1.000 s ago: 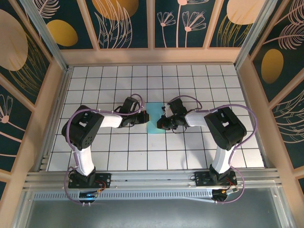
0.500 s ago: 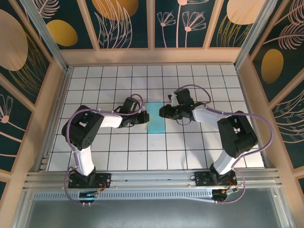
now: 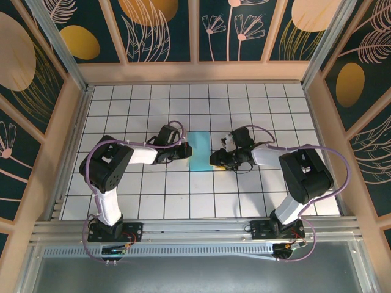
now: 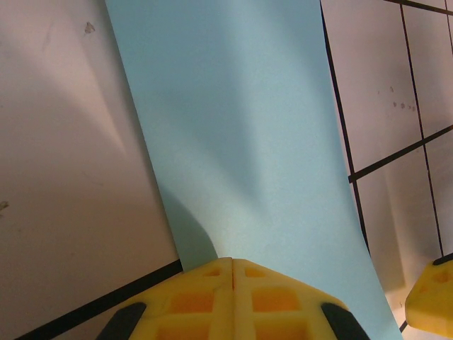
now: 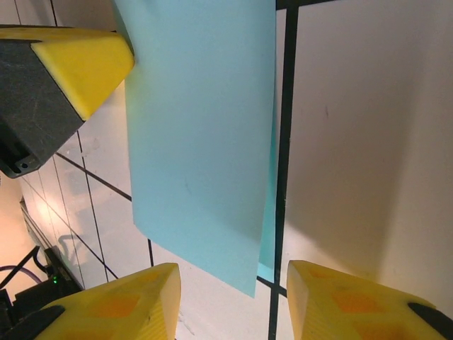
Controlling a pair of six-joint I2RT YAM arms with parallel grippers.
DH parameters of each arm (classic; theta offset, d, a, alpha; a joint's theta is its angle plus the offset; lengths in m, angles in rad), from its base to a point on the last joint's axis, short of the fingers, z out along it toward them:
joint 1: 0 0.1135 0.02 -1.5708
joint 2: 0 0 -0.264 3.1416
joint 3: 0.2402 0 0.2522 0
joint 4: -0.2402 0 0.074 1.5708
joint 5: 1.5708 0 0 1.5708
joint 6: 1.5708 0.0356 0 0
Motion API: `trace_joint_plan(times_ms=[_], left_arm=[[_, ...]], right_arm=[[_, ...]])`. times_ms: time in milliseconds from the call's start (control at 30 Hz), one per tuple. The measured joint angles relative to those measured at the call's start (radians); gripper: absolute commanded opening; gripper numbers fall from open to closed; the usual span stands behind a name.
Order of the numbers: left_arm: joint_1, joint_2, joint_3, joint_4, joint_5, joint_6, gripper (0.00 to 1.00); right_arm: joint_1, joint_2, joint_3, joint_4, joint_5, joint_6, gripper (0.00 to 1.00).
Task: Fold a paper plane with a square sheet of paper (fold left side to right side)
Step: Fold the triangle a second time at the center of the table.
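The light-blue sheet of paper lies folded in half as a narrow strip on the tiled table. My left gripper is shut, and its yellow tips rest on the left edge of the paper. My right gripper is open beside the strip's right edge, near its front corner. In the right wrist view the paper lies ahead of the open gripper, nothing between the fingers. The lower layer peeks out past the upper one along the right edge.
White grid tiles cover the table inside wooden walls. The left gripper's finger shows at the paper's far side in the right wrist view. The right gripper's finger shows at the left wrist view's corner.
The right gripper swung away to the back of the paper, then came toward the front, and now sits open by the strip's right edge. The left gripper has stayed put.
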Motion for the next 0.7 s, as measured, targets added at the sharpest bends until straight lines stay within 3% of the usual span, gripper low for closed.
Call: trace_joint_plan(times_ms=[500,700], left_arm=[[0.0,0.0,0.0,0.0,0.0,0.0,0.02],[0.0,0.0,0.0,0.0,0.0,0.0,0.02]], right_arm=[[0.024,0.028,-0.001,0.019,-0.019,0.023,0.41],[0.029,0.04,-0.001,0.067,-0.045,0.053,0.35]])
